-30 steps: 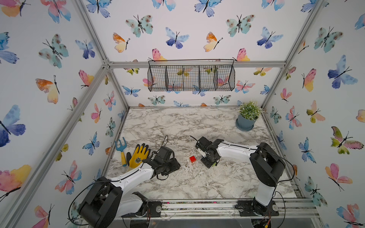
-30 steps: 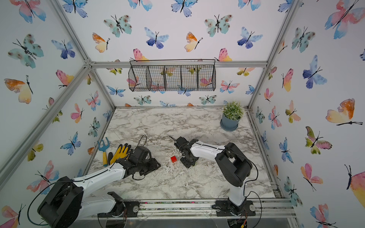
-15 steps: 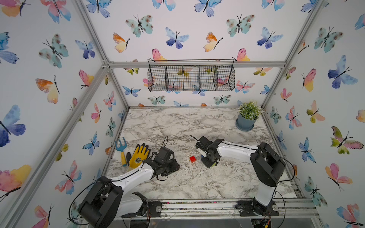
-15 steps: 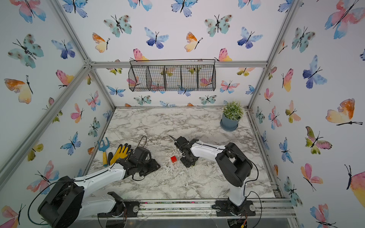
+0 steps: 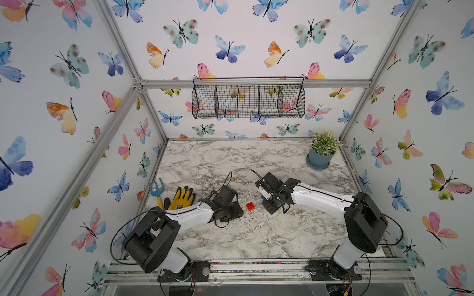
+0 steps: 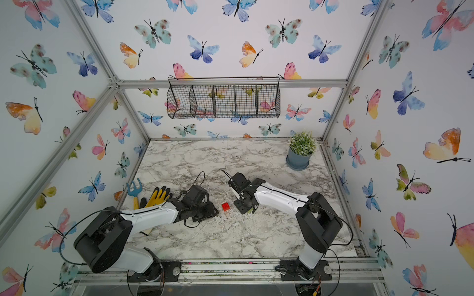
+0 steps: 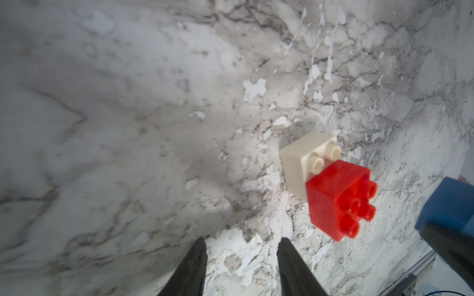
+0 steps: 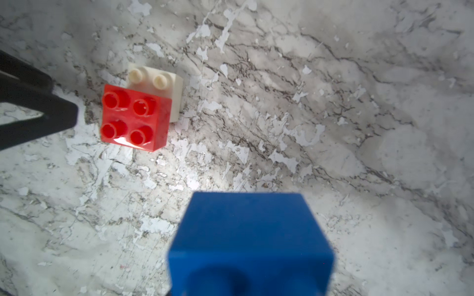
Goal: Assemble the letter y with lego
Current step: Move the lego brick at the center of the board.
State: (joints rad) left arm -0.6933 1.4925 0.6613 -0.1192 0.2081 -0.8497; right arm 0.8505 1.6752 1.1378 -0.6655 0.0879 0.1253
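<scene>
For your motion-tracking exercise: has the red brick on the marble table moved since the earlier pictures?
No. In both top views the red brick lies at the same spot on the marble table, level with the yellow glove.

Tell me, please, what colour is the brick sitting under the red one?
Cream: the brick under the red brick shows best in the right wrist view.

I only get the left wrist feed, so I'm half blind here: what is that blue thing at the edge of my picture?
Observer: A blue brick, gripped in the right tool.
Operator: Is it over the red brick?
Observer: No. In both top views the red brick sits between the left tool and the right tool, touching neither.
Operator: Anything beside my arm?
Observer: A yellow glove lies beside it, toward the wall.
</scene>
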